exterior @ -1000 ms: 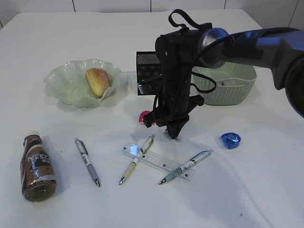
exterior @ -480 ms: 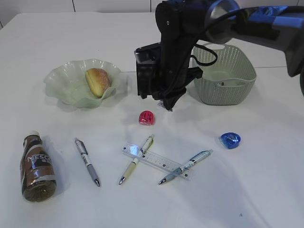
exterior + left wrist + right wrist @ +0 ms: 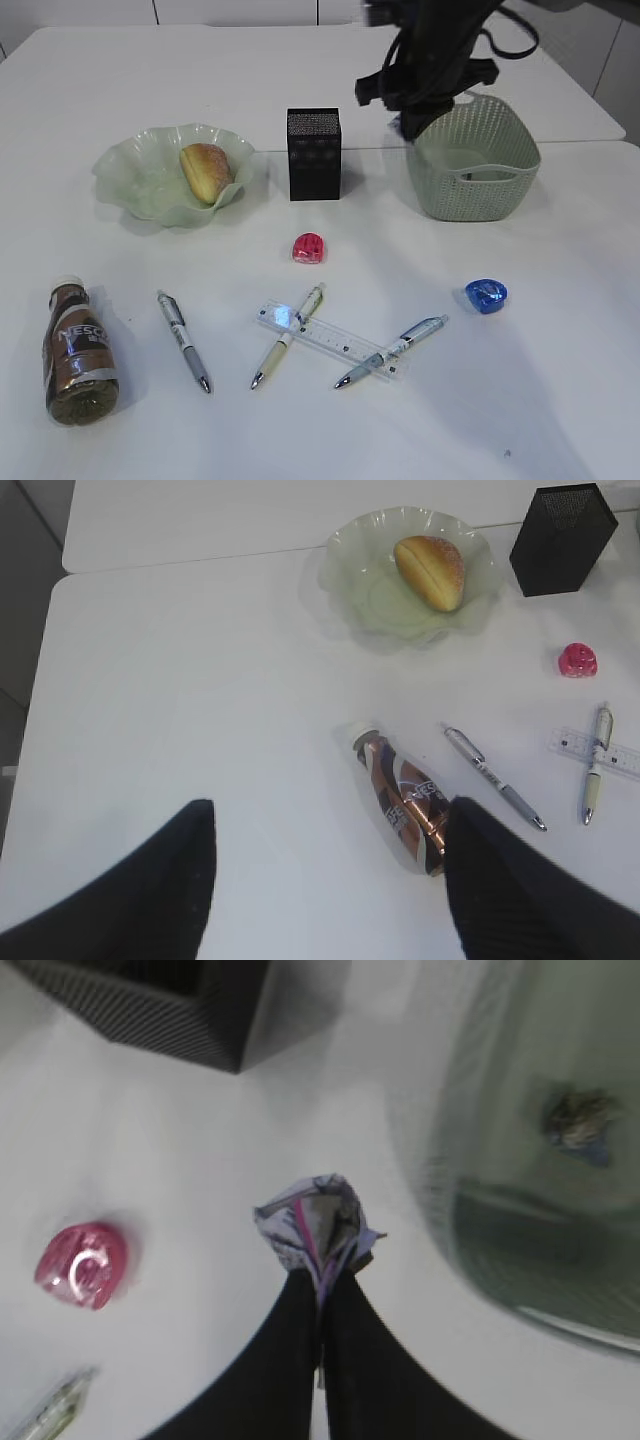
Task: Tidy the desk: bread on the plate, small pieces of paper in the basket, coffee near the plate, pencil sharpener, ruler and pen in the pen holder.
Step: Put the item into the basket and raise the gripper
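The counter (image 3: 120, 80) is a plain white top carrying all items. The basket (image 3: 473, 170) sits at the rear right, with one crumpled scrap (image 3: 578, 1120) lying inside it. The plate (image 3: 150, 185) stands at the rear left and holds the bread (image 3: 206, 171). The pen holder (image 3: 314, 154) stands upright between plate and basket. The coffee (image 3: 78, 351) lies on its side at the front left, well apart from the plate.

The right tool (image 3: 322, 1278) is raised above the counter beside the basket rim, jaws pinched tight on a small crumpled piece of paper (image 3: 312, 1218). The left tool (image 3: 325, 865) hangs above the front left of the counter, jaws standing wide apart, holding nothing, with the coffee below it.

The ruler (image 3: 335, 341) lies flat at front centre, crossed by a cream pen (image 3: 288, 335) and a blue pen (image 3: 392, 350); a grey pen (image 3: 184, 340) lies apart to the left. A pink sharpener (image 3: 308, 248) and a blue sharpener (image 3: 485, 295) rest on the counter.
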Controlling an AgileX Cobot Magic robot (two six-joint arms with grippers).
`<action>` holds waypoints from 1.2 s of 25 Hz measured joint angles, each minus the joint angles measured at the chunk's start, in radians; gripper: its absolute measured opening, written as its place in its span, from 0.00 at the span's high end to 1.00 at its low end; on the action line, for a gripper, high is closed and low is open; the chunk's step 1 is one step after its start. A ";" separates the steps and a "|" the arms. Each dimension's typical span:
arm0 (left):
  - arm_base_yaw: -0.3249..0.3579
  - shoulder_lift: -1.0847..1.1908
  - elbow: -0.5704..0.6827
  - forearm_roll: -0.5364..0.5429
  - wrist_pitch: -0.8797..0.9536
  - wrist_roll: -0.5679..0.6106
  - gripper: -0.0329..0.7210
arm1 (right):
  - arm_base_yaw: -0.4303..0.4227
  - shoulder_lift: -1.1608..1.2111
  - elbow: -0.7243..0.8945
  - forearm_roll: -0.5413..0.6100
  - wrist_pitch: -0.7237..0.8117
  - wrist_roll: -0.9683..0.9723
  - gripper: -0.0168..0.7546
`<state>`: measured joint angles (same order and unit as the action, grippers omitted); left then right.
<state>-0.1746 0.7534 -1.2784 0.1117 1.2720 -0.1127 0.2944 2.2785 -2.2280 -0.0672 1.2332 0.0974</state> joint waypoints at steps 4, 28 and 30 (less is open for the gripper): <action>0.000 0.000 0.000 0.000 0.000 0.000 0.29 | -0.089 -0.016 -0.024 0.002 0.003 0.014 0.96; 0.000 0.000 0.000 -0.038 0.000 -0.038 0.30 | -0.203 0.040 -0.030 0.036 -0.027 0.020 0.75; 0.000 0.000 0.000 -0.038 0.000 -0.038 0.30 | -0.203 0.040 -0.030 0.039 -0.034 0.020 0.65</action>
<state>-0.1746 0.7534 -1.2784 0.0733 1.2720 -0.1507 0.0919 2.3189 -2.2584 -0.0285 1.1990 0.1170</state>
